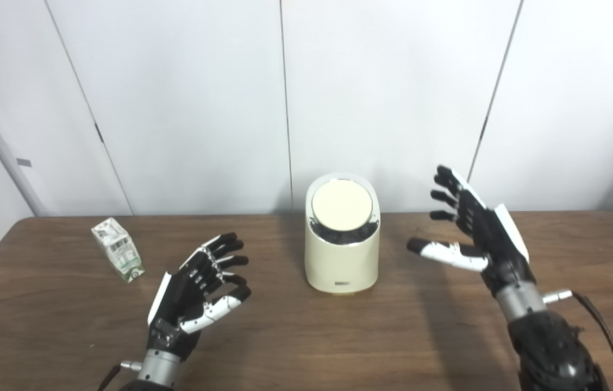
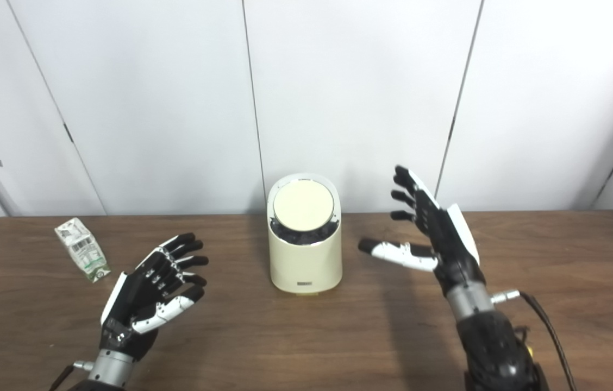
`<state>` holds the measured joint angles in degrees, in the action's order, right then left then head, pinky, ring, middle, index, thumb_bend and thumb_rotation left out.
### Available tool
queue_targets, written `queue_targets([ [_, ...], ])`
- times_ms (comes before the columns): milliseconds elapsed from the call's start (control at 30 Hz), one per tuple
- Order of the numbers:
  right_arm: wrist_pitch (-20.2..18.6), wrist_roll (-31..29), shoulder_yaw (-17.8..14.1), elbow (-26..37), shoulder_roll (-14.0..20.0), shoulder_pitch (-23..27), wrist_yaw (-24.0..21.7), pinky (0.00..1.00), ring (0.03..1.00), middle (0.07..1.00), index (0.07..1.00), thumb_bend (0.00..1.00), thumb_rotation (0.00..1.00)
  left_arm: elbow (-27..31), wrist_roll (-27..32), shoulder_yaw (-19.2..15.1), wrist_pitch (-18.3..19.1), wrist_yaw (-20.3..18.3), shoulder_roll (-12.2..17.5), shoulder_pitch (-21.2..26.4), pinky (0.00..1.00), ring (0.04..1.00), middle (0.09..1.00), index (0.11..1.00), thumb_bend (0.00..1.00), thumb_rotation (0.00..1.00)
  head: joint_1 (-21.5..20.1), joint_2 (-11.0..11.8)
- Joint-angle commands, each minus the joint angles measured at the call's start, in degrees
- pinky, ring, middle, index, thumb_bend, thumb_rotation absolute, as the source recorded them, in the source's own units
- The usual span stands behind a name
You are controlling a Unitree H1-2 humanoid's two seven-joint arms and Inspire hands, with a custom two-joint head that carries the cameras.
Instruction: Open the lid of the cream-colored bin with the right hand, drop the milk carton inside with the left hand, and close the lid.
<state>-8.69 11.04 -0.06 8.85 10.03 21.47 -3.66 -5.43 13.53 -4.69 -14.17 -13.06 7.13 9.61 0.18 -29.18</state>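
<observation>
Nearest, at the lower left of the frame, the left hand [image 1: 198,296] hovers low over the wooden table [image 1: 295,336], palm turned inward, fingers spread and holding nothing. At the lower right the right arm rises higher, and the right hand [image 1: 472,233] is likewise released: fingers fanned upward, thumb stretched toward the middle of the frame, nothing in its grasp.

Farther back, at the centre, stands the cream-colored bin [image 1: 342,255], upright, with its round lid [image 1: 342,205] shut and tilted toward the camera. The right hand is beside it, apart from it, with the thumb tip short of the bin's wall. At the mid-left of the frame, near the table's far edge, the milk carton [image 1: 117,257] sits well apart from both the bin and the left hand. Behind everything are plain white wall panels [image 1: 176,98].

By my judgement the opening step has not yet begun. The next move calls for the right hand to travel left and up to the lid and work it open, while the left hand must swing out to the carton.
</observation>
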Motion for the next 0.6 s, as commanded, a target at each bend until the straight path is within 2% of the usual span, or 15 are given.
queue_targets([
  [0,-0.2,1.4,0.6,1.0,0.1,4.5,0.6,0.70,0.857,0.900,0.907,0.82,0.37,1.7,0.3,-0.1,-1.2,0.1,0.3,1.6,0.57,0.721,0.800,0.825,0.73,0.14,0.1,0.0],
  [200,-6.2,6.5,2.9,-0.9,-0.5,10.1,1.1,0.75,0.882,0.917,0.915,0.86,0.41,1.3,0.5,-0.1,-1.2,-0.1,0.4,1.8,0.57,0.722,0.803,0.827,0.71,0.13,0.0,-0.1],
  [400,-7.6,12.0,6.1,-4.5,-0.2,14.0,1.8,0.73,0.889,0.931,0.930,0.81,0.39,1.6,0.7,0.0,-1.0,-0.1,0.2,1.7,0.56,0.717,0.801,0.825,0.73,0.12,0.4,-0.2],
  [500,-8.0,13.5,7.2,-6.3,-0.3,15.6,1.8,0.67,0.857,0.930,0.930,0.81,0.39,2.0,-0.4,0.1,-1.1,0.5,0.2,1.6,0.56,0.713,0.799,0.822,0.72,0.14,0.5,-0.3],
  [567,-7.7,13.6,7.4,-7.8,-0.9,16.5,2.2,0.68,0.872,0.939,0.925,0.81,0.35,2.1,-0.8,0.2,-1.2,0.5,0.3,1.5,0.57,0.714,0.802,0.827,0.71,0.14,0.5,-0.3],
])
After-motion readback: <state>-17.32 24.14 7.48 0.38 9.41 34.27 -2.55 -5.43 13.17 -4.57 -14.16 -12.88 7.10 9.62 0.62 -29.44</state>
